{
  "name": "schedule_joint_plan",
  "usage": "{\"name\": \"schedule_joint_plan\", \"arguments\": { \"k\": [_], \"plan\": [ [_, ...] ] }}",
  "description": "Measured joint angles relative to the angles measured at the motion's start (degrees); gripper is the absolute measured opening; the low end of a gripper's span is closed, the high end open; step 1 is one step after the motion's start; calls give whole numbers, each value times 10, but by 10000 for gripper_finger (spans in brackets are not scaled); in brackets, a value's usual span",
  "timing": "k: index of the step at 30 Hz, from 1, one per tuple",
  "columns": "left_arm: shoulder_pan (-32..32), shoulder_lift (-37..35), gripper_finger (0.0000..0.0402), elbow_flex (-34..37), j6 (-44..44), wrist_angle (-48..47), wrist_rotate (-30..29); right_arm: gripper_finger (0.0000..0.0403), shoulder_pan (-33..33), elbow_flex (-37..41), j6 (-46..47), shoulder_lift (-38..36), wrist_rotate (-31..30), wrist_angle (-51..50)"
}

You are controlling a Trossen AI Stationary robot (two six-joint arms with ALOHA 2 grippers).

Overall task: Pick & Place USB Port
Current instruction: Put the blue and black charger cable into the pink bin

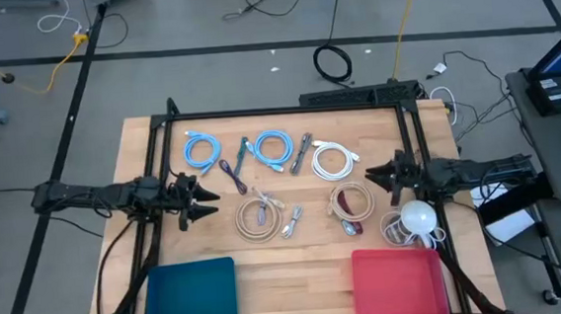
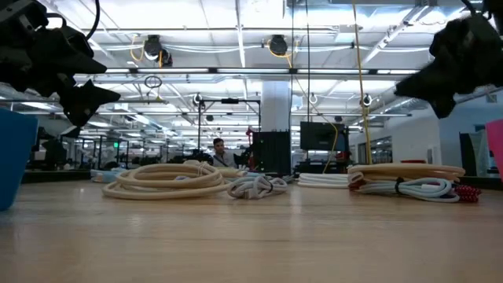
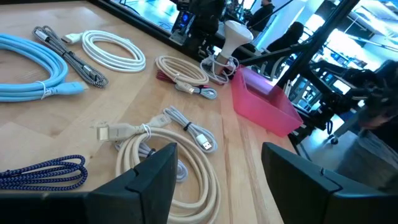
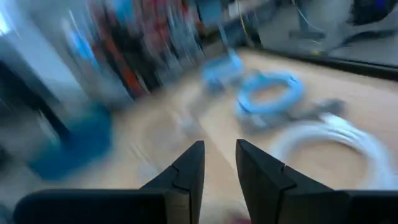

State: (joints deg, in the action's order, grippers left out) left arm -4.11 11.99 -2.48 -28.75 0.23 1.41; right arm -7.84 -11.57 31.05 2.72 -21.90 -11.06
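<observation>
1. Reaching in from the table's left edge, the left arm lies stretched out almost flat, its left gripper (image 1: 196, 199) hanging above the wood just left of the beige coiled cable (image 1: 257, 219). Fingers are spread apart with nothing between them; the left wrist view shows that beige coil (image 3: 163, 163) right under the gap.
2. Right arm mirrors it from the right edge, also low and level, with the right gripper (image 1: 378, 178) pointing inward near the second beige coil (image 1: 352, 201). Its fingers (image 4: 186, 171) sit close together with a narrow gap, and nothing is pinched in there.
3. USB cables are all loose mid-table, none picked up: two light blue coils (image 1: 201, 150) at the back, a white coil (image 1: 332, 159) beside them, a dark blue braided one (image 1: 233, 174), and a small grey one (image 1: 292, 221) between the beige coils.
4. Front edge has a blue bin (image 1: 191, 297) on the left and a red bin (image 1: 398, 281) on the right.
5. A white round thing (image 1: 418, 216) sits on a white cord just behind the red bin.
</observation>
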Motion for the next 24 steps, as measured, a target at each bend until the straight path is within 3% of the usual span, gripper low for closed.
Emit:
{"name": "schedule_joint_plan", "arguments": {
  "k": [3,5,9,12,15,17,20,24],
  "plan": [
    [0,0,237,0,0,0,0,84,0,18,171,6,9,207],
    [0,0,237,0,0,0,0,84,0,43,222,23,6,393],
    [0,0,237,0,0,0,0,84,10,61,192,85,-52,721],
    [0,0,237,0,0,0,0,84,25,13,132,141,-48,835],
    [0,0,237,0,0,0,0,84,37,-91,54,193,29,826],
    [0,0,237,0,0,0,0,84,40,-175,-3,230,108,755],
    [0,0,237,0,0,0,0,84,41,-295,-83,277,223,554],
    [0,0,237,0,0,0,0,84,41,-392,-102,334,281,319]
  ]
}}
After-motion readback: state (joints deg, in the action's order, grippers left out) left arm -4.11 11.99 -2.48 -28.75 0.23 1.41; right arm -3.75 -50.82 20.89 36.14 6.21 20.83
